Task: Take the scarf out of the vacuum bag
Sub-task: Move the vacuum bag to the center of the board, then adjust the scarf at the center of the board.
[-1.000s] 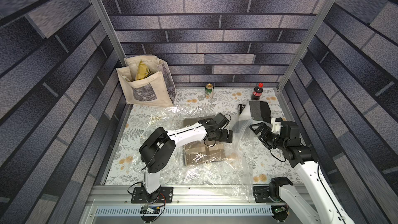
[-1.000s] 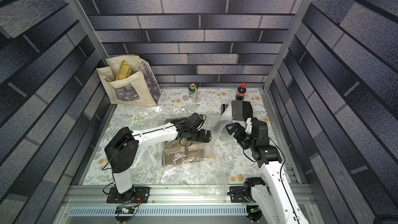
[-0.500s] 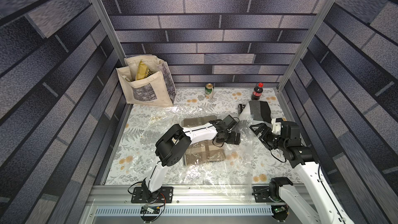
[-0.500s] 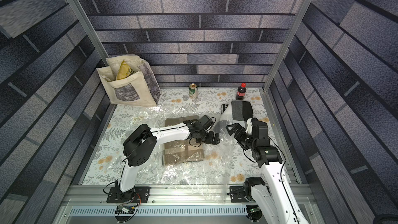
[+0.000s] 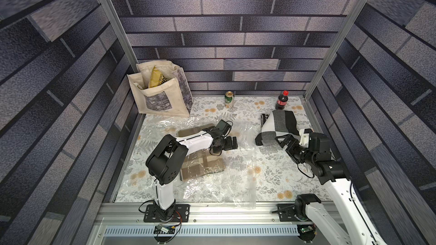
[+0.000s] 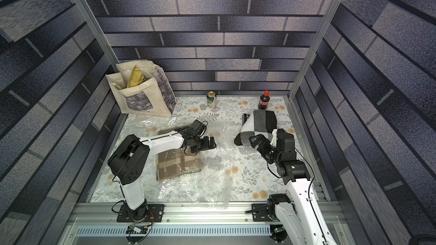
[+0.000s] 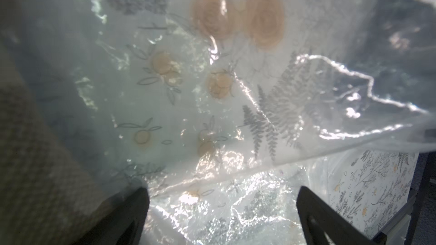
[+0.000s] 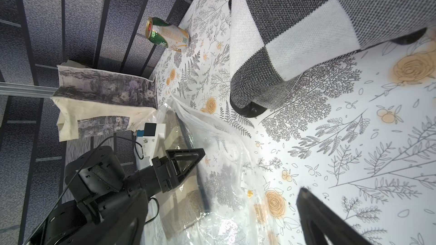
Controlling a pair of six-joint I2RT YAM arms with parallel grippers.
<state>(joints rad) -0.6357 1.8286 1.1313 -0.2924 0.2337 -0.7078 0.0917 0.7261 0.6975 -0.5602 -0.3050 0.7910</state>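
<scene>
The clear crinkly vacuum bag (image 5: 236, 180) (image 6: 212, 185) lies flat across the table's middle. A folded tan plaid scarf (image 5: 203, 163) (image 6: 179, 163) lies inside it. A grey, black and white checked scarf (image 5: 279, 123) (image 8: 306, 31) rests outside the bag at the back right. My left gripper (image 5: 233, 143) (image 7: 221, 192) is open at the bag's right part, with glossy film all round it in the left wrist view. My right gripper (image 5: 284, 141) (image 8: 221, 194) is open just in front of the checked scarf, holding nothing.
A cream tote bag (image 5: 162, 100) stands at the back left. A green can (image 5: 228, 98) and a cola bottle (image 5: 282, 101) stand by the back wall. A metal rail (image 5: 212, 210) runs along the front edge, and the bag's film hangs over it.
My left arm stretched right over the bag, then pulled back left. The film that stood raised beside the checked scarf has dropped flat. The right gripper has hardly moved.
</scene>
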